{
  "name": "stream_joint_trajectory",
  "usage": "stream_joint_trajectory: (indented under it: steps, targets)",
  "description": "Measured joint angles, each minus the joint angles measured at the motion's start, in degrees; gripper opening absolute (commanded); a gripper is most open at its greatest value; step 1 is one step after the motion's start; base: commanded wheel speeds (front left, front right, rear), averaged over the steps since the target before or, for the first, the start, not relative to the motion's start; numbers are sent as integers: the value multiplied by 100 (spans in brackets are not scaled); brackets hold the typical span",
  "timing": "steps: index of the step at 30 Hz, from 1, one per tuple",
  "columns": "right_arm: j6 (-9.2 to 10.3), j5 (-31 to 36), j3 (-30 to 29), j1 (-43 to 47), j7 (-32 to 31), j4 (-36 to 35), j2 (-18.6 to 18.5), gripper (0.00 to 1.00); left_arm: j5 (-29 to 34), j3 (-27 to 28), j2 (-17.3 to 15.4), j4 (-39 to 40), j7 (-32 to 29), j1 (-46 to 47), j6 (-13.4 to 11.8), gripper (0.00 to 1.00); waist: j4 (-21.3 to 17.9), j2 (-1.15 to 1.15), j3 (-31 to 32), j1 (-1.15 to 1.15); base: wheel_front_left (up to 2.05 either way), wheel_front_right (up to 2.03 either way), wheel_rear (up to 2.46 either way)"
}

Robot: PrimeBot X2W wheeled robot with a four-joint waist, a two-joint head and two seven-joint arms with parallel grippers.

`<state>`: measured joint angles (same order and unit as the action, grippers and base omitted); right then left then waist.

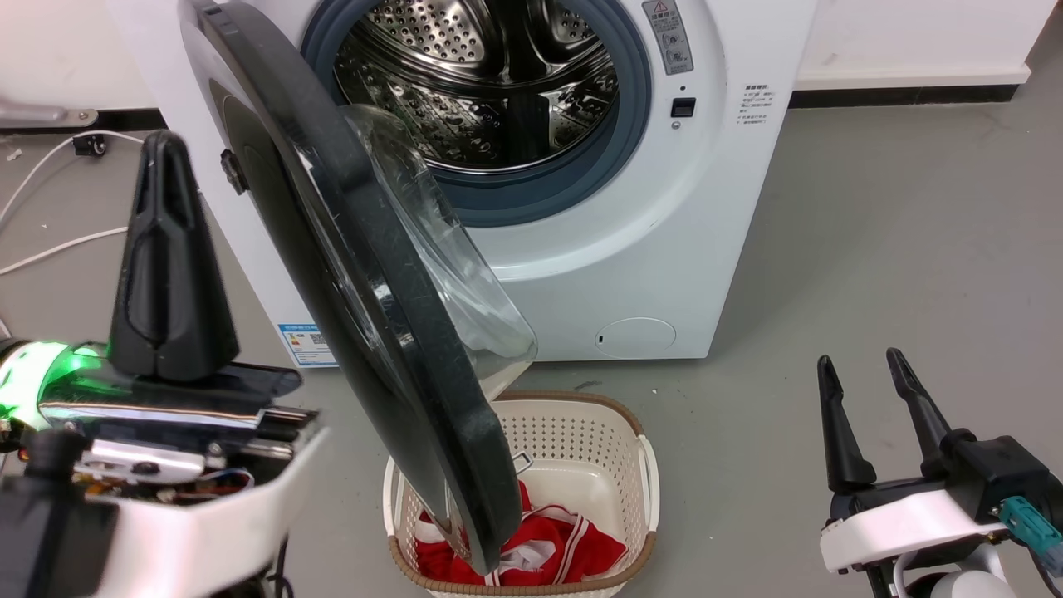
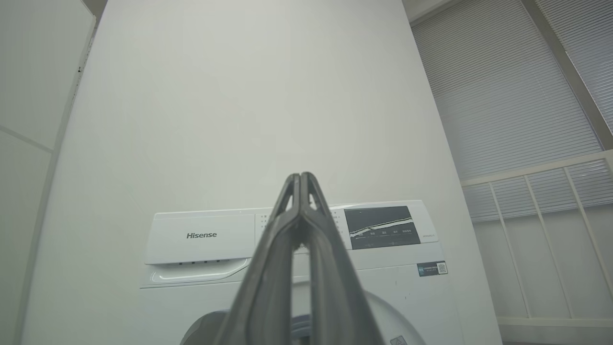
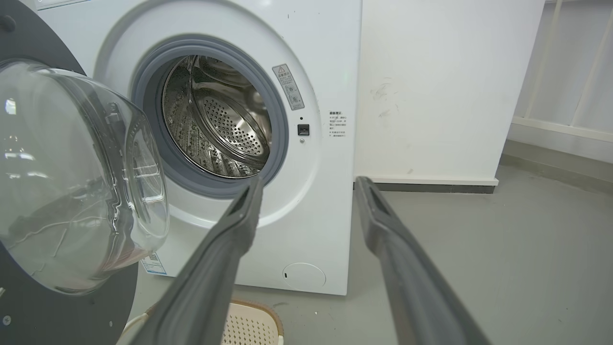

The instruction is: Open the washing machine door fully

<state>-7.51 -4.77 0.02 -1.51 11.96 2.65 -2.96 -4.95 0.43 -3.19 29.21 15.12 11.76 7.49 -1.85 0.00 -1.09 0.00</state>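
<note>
At the near left the left gripper (image 1: 166, 149) points up, its two dark fingers pressed together with nothing between them, just left of the washing machine door (image 1: 365, 274). The door hangs from the left side of the white washing machine (image 1: 648, 249), swung well out toward the robot and seen nearly edge-on: a broad glossy black rim with a clear glass bowl bulging to the right. Its lower edge hangs over a pale basket (image 1: 581, 432) holding red and white cloth (image 1: 573, 548). Farther back the steel drum (image 1: 490, 75) lies uncovered in its grey ring. At the near right the right gripper (image 1: 859, 359) rests with fingers spread, empty
</note>
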Motion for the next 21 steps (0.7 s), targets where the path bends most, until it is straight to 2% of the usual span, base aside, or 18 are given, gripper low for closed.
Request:
stream_joint_trajectory:
  steps: [2,5,6,8,15,21]
  targets:
    - [0,0,0,0,-10,2,0,100,9,-123,1,132,1,34,0,0,-7,0,2,0,0,0,0]
    - [0,-2,0,1,-21,5,0,100,-35,-849,-90,336,1,11,0,0,-31,0,14,0,0,0,0]
    - [0,-18,19,3,-24,20,0,100,-149,-1424,-282,234,0,-170,0,0,-59,0,34,0,0,0,0]
    - [0,-18,34,8,-41,26,0,100,-245,-1739,-361,100,-12,-364,1,0,-82,0,57,0,0,0,0]
    - [0,-32,25,43,-53,33,0,100,-641,-2383,-550,-366,-499,-1005,1,0,-91,0,82,0,0,0,0]
    - [0,-54,47,66,-75,49,1,100,-893,-2474,-727,-759,-1058,-1538,-19,0,-72,0,83,0,0,0,0]
